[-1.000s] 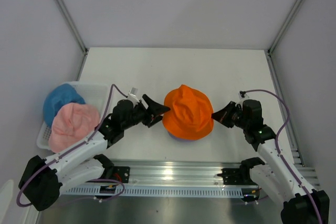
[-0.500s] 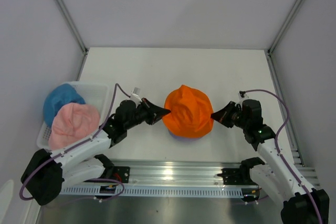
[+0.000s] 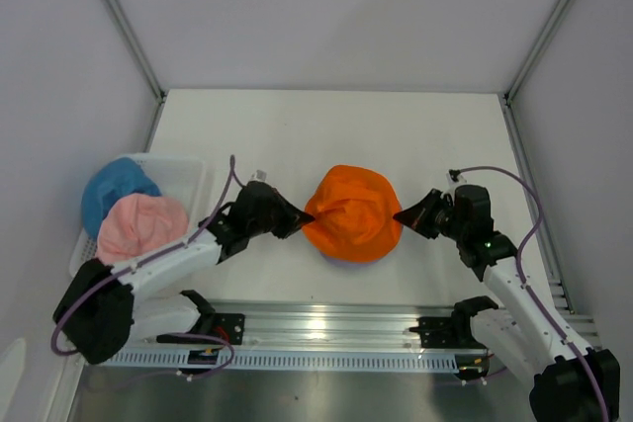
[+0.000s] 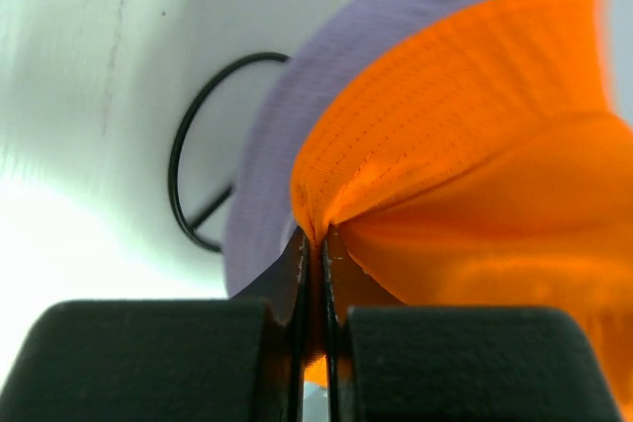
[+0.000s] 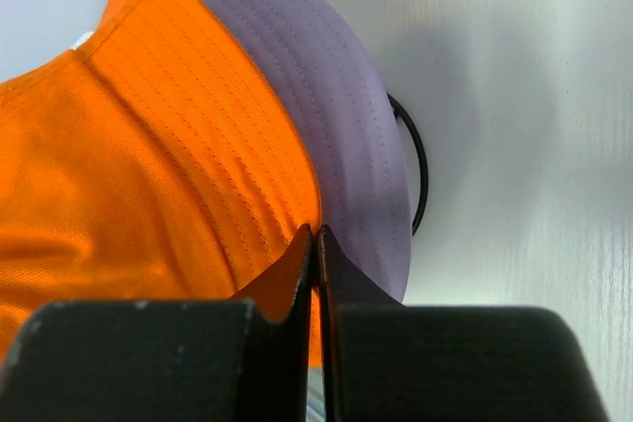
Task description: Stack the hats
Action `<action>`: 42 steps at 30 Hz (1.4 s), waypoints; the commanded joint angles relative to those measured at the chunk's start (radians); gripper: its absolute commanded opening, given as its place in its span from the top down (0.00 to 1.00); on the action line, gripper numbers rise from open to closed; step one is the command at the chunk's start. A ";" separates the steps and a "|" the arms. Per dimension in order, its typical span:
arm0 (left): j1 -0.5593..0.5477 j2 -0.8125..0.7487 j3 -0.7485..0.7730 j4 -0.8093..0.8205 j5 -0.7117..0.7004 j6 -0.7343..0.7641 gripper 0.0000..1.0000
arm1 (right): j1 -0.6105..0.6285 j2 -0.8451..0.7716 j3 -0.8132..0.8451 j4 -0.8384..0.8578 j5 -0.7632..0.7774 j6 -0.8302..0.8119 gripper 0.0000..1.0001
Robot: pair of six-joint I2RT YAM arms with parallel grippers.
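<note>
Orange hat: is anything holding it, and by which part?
Yes. The left gripper pinches the brim of the orange hat on one side, the right gripper on the opposite side.

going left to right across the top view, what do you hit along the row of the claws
pink hat → left claw → orange hat → right claw

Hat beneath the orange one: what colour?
It is a lavender-purple hat, clearest in the right wrist view, brim showing under the orange hat.
</note>
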 commanded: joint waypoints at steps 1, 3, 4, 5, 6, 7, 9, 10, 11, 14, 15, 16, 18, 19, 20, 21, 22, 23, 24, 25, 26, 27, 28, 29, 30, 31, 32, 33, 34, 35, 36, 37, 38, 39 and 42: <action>0.010 0.181 0.098 -0.190 0.000 0.094 0.99 | 0.003 0.018 0.034 0.007 0.046 -0.014 1.00; 0.005 0.254 0.087 -0.114 0.027 0.085 0.99 | 0.002 0.026 0.032 0.010 0.047 -0.015 1.00; 0.004 0.267 0.068 -0.085 0.033 0.075 0.99 | 0.003 0.023 0.031 0.012 0.049 -0.012 1.00; 0.004 0.275 0.064 -0.056 0.037 0.072 0.99 | 0.003 0.021 0.031 0.015 0.052 -0.012 1.00; 0.001 0.276 0.063 -0.046 0.037 0.077 0.99 | 0.002 0.018 0.031 0.016 0.055 -0.012 1.00; -0.003 0.272 0.064 -0.048 0.028 0.093 0.99 | 0.003 0.017 0.029 0.015 0.058 -0.014 1.00; -0.013 0.263 0.083 -0.075 -0.015 0.115 0.99 | 0.003 0.023 0.028 -0.005 0.082 -0.037 1.00; -0.018 0.246 0.089 -0.092 -0.035 0.132 0.99 | 0.002 0.026 0.026 -0.017 0.095 -0.044 1.00; -0.022 0.240 0.095 -0.121 -0.058 0.137 0.95 | 0.003 0.029 0.026 -0.039 0.113 -0.063 1.00; -0.021 0.207 0.077 -0.159 -0.096 0.152 0.80 | 0.003 0.041 0.035 -0.076 0.142 -0.083 1.00; -0.021 0.201 0.072 -0.166 -0.101 0.153 0.77 | 0.003 0.044 0.038 -0.085 0.150 -0.092 1.00; -0.022 0.194 0.069 -0.173 -0.101 0.166 0.74 | 0.003 0.053 0.043 -0.097 0.159 -0.096 1.00; -0.024 0.183 0.067 -0.202 -0.098 0.183 0.65 | 0.003 0.063 0.057 -0.116 0.159 -0.103 1.00; -0.026 0.178 0.074 -0.216 -0.101 0.205 0.61 | 0.003 0.069 0.063 -0.119 0.153 -0.115 1.00; -0.029 0.165 0.080 -0.244 -0.108 0.216 0.53 | 0.003 0.076 0.072 -0.128 0.141 -0.121 1.00; -0.030 0.152 0.096 -0.258 -0.118 0.225 0.49 | 0.003 0.083 0.094 -0.133 0.135 -0.126 1.00; -0.030 0.138 0.104 -0.271 -0.136 0.245 0.44 | 0.003 0.084 0.106 -0.142 0.132 -0.136 0.97; -0.030 0.106 0.112 -0.290 -0.144 0.255 0.34 | 0.003 0.089 0.121 -0.160 0.130 -0.145 0.91; -0.030 0.092 0.116 -0.293 -0.147 0.284 0.30 | 0.002 0.093 0.153 -0.171 0.130 -0.155 0.68; -0.030 0.082 0.144 -0.296 -0.163 0.293 0.27 | 0.002 0.098 0.169 -0.182 0.130 -0.171 0.56; -0.030 0.074 0.158 -0.322 -0.174 0.304 0.24 | 0.003 0.109 0.187 -0.214 0.138 -0.179 0.47; -0.029 0.066 0.188 -0.343 -0.188 0.316 0.23 | 0.003 0.113 0.222 -0.231 0.141 -0.187 0.30; -0.029 0.062 0.230 -0.401 -0.225 0.336 0.22 | 0.003 0.118 0.239 -0.249 0.152 -0.198 0.21; -0.027 0.059 0.247 -0.435 -0.246 0.345 0.21 | 0.003 0.121 0.259 -0.296 0.161 -0.201 0.16; -0.023 0.040 0.289 -0.468 -0.266 0.368 0.20 | 0.003 0.124 0.284 -0.321 0.165 -0.208 0.09; -0.013 0.028 0.329 -0.541 -0.283 0.379 0.12 | 0.003 0.126 0.339 -0.347 0.175 -0.221 0.07; 0.016 0.013 0.368 -0.570 -0.301 0.394 0.04 | 0.003 0.129 0.373 -0.404 0.187 -0.248 0.05; 0.034 -0.021 0.388 -0.593 -0.303 0.440 0.00 | 0.002 0.133 0.443 -0.428 0.204 -0.262 0.04; 0.060 -0.033 0.409 -0.623 -0.299 0.468 0.00 | 0.003 0.136 0.480 -0.453 0.225 -0.276 0.03; 0.118 -0.043 0.484 -0.671 -0.280 0.498 0.00 | 0.003 0.141 0.515 -0.487 0.283 -0.288 0.01; 0.147 -0.052 0.514 -0.698 -0.273 0.553 0.00 | 0.003 0.147 0.551 -0.496 0.311 -0.319 0.01; 0.177 -0.061 0.538 -0.724 -0.274 0.578 0.00 | 0.002 0.168 0.584 -0.505 0.331 -0.331 0.00; 0.232 -0.061 0.607 -0.794 -0.285 0.595 0.00 | 0.000 0.182 0.656 -0.514 0.355 -0.348 0.00; 0.258 -0.066 0.674 -0.827 -0.332 0.624 0.00 | -0.004 0.196 0.690 -0.518 0.365 -0.369 0.00; 0.405 -0.066 0.834 -0.974 -0.441 0.672 0.00 | -0.012 0.245 0.784 -0.490 0.368 -0.389 0.00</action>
